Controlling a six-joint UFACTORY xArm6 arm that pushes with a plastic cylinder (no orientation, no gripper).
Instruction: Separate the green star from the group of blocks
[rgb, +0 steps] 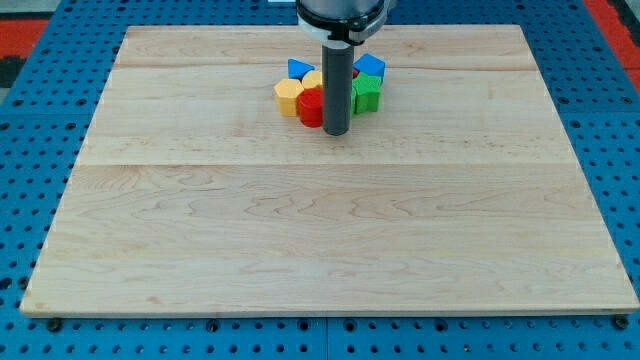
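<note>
A tight group of blocks sits near the view's top centre of the wooden board (320, 230). The green star (366, 93) is at the group's right edge, touching a blue block (370, 66) above it. A yellow block (288, 96) is at the left, a red block (311, 106) at the bottom, a blue block (298, 69) at the top left, and a second yellow block (313, 80) in the middle. My tip (336, 133) stands just below the group, between the red block and the green star. The rod hides part of the group's middle.
The board lies on a blue perforated table (40, 150). The arm's round body (340, 15) hangs over the view's top centre. Red strips show at the view's top corners.
</note>
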